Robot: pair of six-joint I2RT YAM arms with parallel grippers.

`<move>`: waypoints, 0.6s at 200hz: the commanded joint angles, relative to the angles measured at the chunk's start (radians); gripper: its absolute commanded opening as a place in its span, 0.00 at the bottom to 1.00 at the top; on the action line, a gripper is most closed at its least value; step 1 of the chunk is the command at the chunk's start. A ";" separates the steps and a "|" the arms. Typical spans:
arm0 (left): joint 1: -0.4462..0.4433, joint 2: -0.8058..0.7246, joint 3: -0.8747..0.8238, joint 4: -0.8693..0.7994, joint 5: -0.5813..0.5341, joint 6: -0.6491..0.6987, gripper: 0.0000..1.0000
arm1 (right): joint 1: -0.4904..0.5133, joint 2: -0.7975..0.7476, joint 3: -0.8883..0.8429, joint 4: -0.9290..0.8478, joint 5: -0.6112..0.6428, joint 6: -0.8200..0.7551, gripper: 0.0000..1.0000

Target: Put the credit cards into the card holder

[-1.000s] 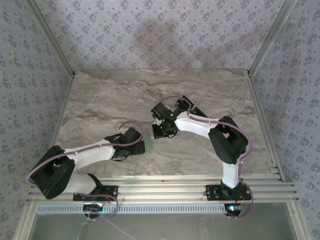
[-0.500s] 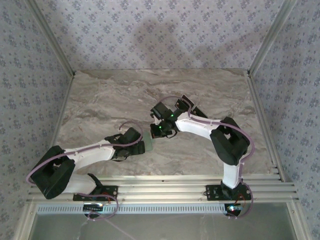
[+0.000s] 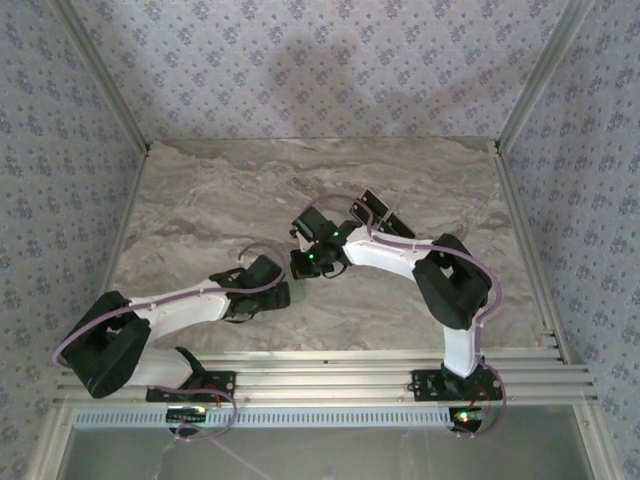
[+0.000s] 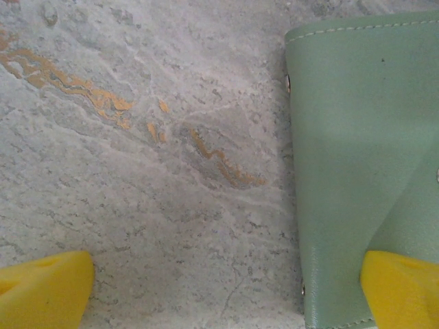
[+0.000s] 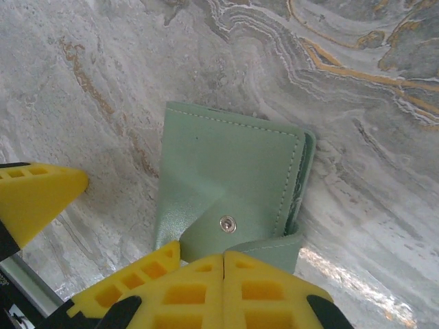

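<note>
The sage-green card holder (image 5: 226,164) lies flat on the marbled grey surface (image 4: 137,171), near the middle between the two arms, with its triangular flap and metal snap facing up. The left gripper (image 4: 219,295) is spread wide over it. One yellow fingertip (image 4: 401,288) rests on a corner of the card holder, and the other stands apart on bare stone beside it, so nothing is clasped between them. The right gripper (image 5: 223,288) has its yellow pads pressed fully together. They sit right at the card holder's edge where the flap's strap ends. The right wrist view does not show whether they pinch that strap or only touch it.
</note>
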 commanded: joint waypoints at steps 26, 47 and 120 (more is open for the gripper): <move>-0.005 0.017 -0.027 -0.011 -0.016 0.002 1.00 | 0.007 0.045 0.039 0.012 -0.028 0.020 0.00; -0.005 0.018 -0.026 -0.011 -0.016 0.002 1.00 | 0.007 0.054 0.043 0.017 -0.032 0.024 0.00; -0.006 0.027 -0.024 -0.006 -0.014 0.006 1.00 | 0.008 0.077 0.053 0.028 -0.042 0.028 0.00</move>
